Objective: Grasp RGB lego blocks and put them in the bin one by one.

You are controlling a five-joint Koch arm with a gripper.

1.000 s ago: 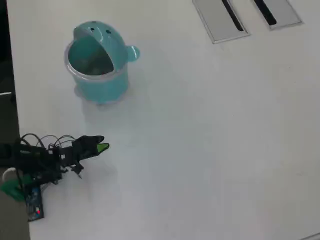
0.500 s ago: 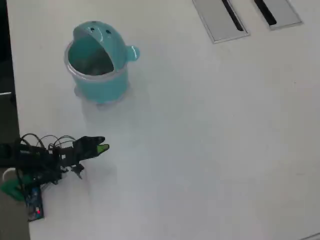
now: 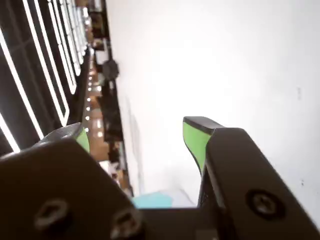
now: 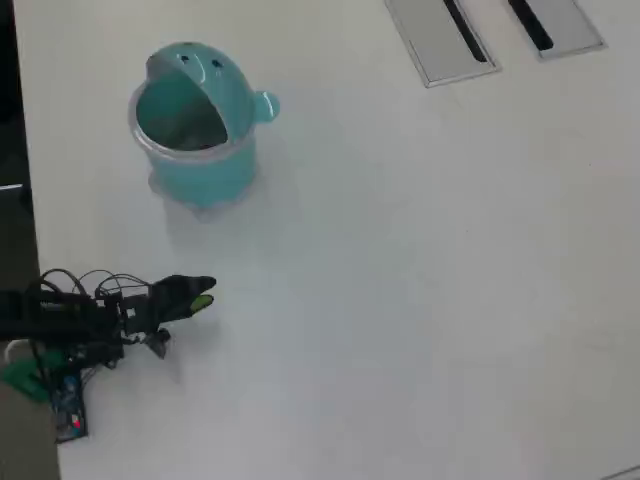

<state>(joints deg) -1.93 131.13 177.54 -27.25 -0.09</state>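
The teal bin [image 4: 205, 178] stands upright at the table's upper left in the overhead view, its domed face lid swung back and its mouth showing. A sliver of teal bin [image 3: 152, 200] also peeks in low between the jaws in the wrist view. My gripper [image 4: 203, 297] hovers below the bin near the table's left edge, pointing right. In the wrist view my gripper [image 3: 137, 136] is open: the green pads [image 3: 195, 142] stand well apart with white table between them. No lego blocks show on the table in either view.
Two flat grey panels [image 4: 440, 40] [image 4: 555, 25] with dark slots lie at the top right. The arm's base, wires and a small circuit board [image 4: 68, 405] sit at the table's left edge, beside a dark drop-off [image 4: 12, 150]. White tabletop [image 4: 420, 300] fills the remainder.
The gripper has dipped slightly lower in the overhead view, and less of its green tip shows. The bin has not moved.
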